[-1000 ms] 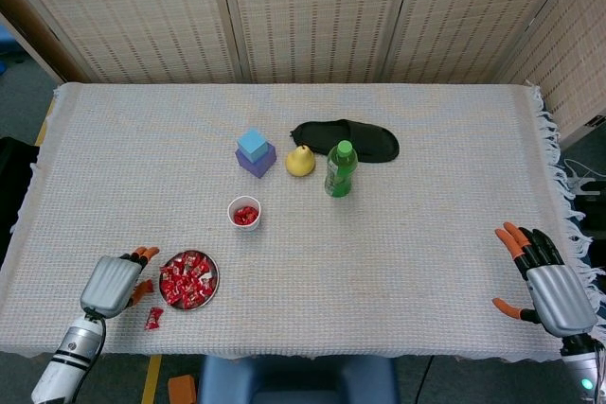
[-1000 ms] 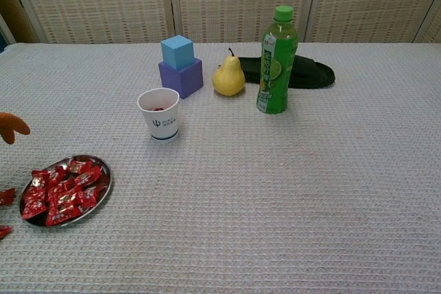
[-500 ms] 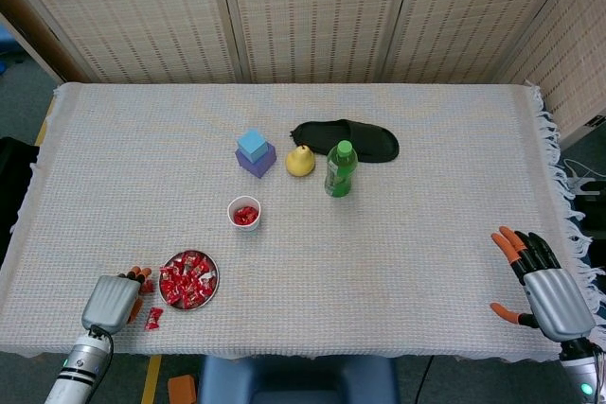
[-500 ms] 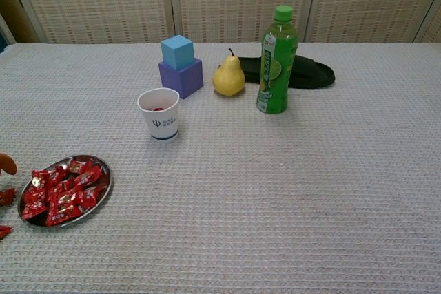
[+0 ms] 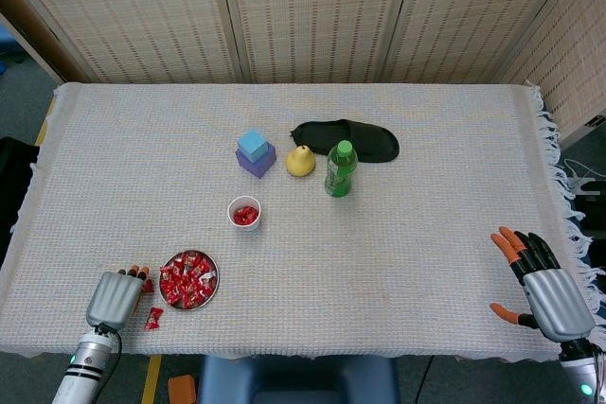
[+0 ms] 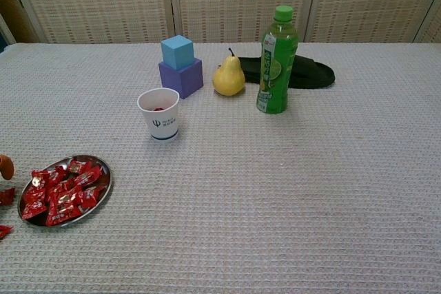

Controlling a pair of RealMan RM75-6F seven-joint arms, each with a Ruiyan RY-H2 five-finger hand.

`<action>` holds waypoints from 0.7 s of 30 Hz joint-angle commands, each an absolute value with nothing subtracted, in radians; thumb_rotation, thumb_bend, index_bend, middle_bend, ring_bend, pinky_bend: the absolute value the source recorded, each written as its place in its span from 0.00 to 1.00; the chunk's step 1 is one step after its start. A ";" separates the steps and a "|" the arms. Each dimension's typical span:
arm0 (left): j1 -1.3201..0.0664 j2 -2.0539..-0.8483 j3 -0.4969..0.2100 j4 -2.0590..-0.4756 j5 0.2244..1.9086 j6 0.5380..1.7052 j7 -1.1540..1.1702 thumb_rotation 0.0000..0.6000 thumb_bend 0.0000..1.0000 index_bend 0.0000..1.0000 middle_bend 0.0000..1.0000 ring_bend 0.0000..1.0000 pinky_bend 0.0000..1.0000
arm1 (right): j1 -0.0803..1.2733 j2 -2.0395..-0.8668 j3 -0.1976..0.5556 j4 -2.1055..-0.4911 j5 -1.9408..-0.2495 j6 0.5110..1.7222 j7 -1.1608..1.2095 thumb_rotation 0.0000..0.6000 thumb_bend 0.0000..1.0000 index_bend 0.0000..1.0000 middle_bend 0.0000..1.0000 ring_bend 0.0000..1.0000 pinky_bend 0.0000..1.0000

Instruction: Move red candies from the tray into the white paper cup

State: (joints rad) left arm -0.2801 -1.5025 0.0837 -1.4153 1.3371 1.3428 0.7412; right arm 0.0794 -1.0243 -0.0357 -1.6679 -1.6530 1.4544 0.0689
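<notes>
A round metal tray [image 5: 215, 277] heaped with red candies [image 5: 187, 281] sits near the table's front left; in the chest view the tray [image 6: 105, 178] is at the lower left. The white paper cup [image 5: 244, 213] stands behind it with red candy inside, and the cup [image 6: 159, 115] shows its printed side in the chest view. My left hand [image 5: 115, 298] lies just left of the tray, back up, its fingers pointing forward at a loose candy [image 5: 148, 286]; its grasp is hidden. My right hand [image 5: 543, 282] hovers at the front right edge, fingers spread and holding nothing.
Another loose candy [image 5: 153, 318] lies on the cloth in front of the tray. At the table's middle stand a blue cube on a purple block [image 5: 256, 153], a yellow pear [image 5: 300, 161], a green bottle [image 5: 340, 168] and a black slipper [image 5: 347, 139].
My left hand has drawn back toward the front edge and lowered, its fingers tucking in near the loose candy. The right hand has barely shifted.
</notes>
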 commanded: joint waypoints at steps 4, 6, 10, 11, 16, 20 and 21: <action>-0.274 -1.513 0.081 -1.404 1.334 1.325 0.759 1.00 0.37 0.36 0.40 0.59 0.88 | 0.077 -1.023 -0.034 -1.668 -1.650 1.459 0.070 1.00 0.02 0.00 0.00 0.00 0.00; -0.273 -1.515 0.078 -1.404 1.331 1.318 0.763 1.00 0.37 0.36 0.40 0.59 0.87 | 0.077 -1.023 -0.035 -1.668 -1.650 1.459 0.070 1.00 0.02 0.00 0.00 0.00 0.00; -0.271 -1.519 0.072 -1.398 1.332 1.312 0.768 1.00 0.37 0.36 0.41 0.59 0.88 | 0.078 -1.023 -0.036 -1.668 -1.651 1.457 0.070 1.00 0.02 0.00 0.00 0.00 0.00; -0.271 -1.520 0.071 -1.395 1.331 1.311 0.769 1.00 0.37 0.37 0.41 0.59 0.88 | 0.079 -1.023 -0.036 -1.668 -1.650 1.456 0.069 1.00 0.02 0.00 0.00 0.00 0.00; -0.267 -1.535 0.061 -1.364 1.338 1.314 0.764 1.00 0.37 0.45 0.49 0.60 0.88 | 0.080 -1.024 -0.036 -1.668 -1.648 1.454 0.067 1.00 0.02 0.00 0.00 0.00 0.00; -0.265 -1.545 0.056 -1.348 1.335 1.309 0.769 1.00 0.37 0.52 0.56 0.60 0.89 | 0.081 -1.025 -0.035 -1.669 -1.646 1.451 0.065 1.00 0.02 0.00 0.00 0.00 0.00; -0.264 -1.547 0.055 -1.345 1.335 1.308 0.768 1.00 0.37 0.53 0.56 0.60 0.89 | 0.081 -1.025 -0.035 -1.669 -1.646 1.451 0.064 1.00 0.02 0.00 0.00 0.00 0.00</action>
State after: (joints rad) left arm -0.2649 -1.5445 0.0568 -1.3490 1.3354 1.3096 0.7695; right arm 0.0808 -1.0252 -0.0353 -1.6691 -1.6455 1.4509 0.0641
